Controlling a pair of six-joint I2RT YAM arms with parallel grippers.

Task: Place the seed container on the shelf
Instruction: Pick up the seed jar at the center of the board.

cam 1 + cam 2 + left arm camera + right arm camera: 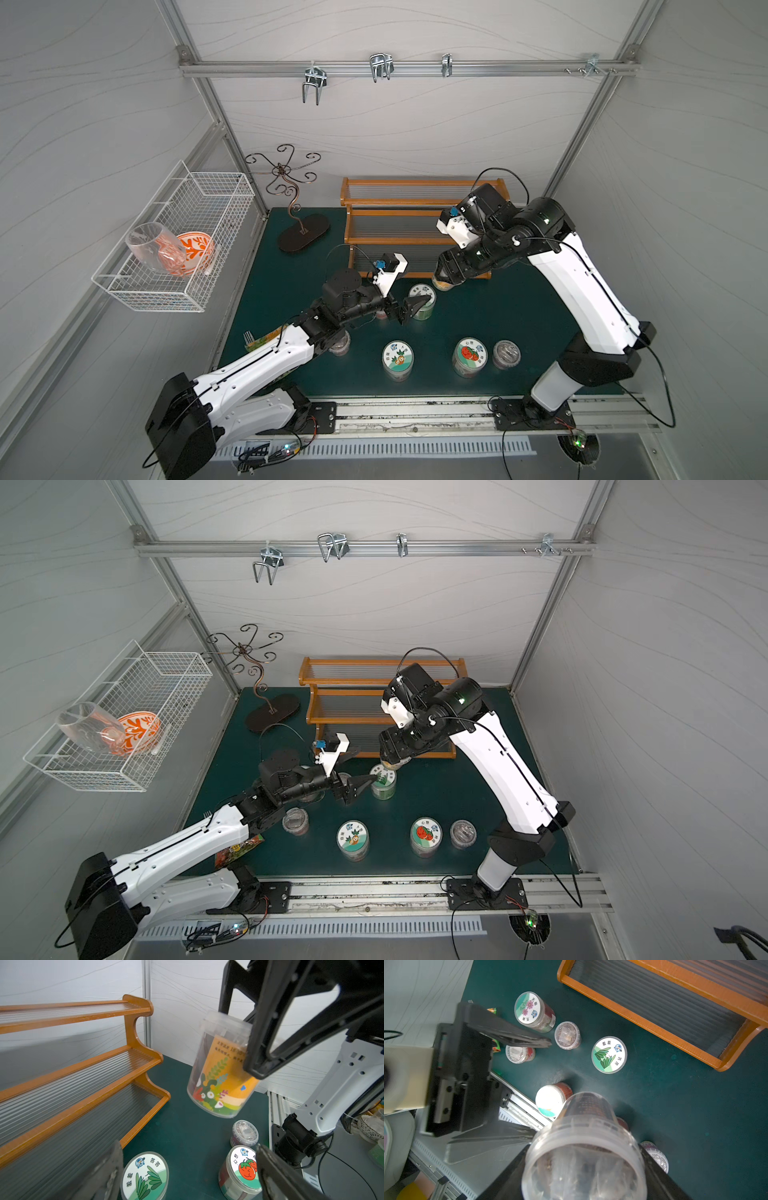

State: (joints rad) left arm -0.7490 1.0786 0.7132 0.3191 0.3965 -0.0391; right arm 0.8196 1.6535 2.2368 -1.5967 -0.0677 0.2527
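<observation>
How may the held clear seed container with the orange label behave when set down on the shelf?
The seed container is smooth clear plastic, so probably slippery and light. It is taller than wide and the shelf panels are ribbed, so it may tip.

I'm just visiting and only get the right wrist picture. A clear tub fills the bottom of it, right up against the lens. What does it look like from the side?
Observer: The left wrist view catches the seed container side-on. It carries an orange label printed with green leaves and small flowers.
Operator: Pretty! And that wooden rack, how many levels does it have? I see just one corner of it.
Observer: In a top view the shelf shows three stepped tiers, each one set higher toward the back wall.
</observation>
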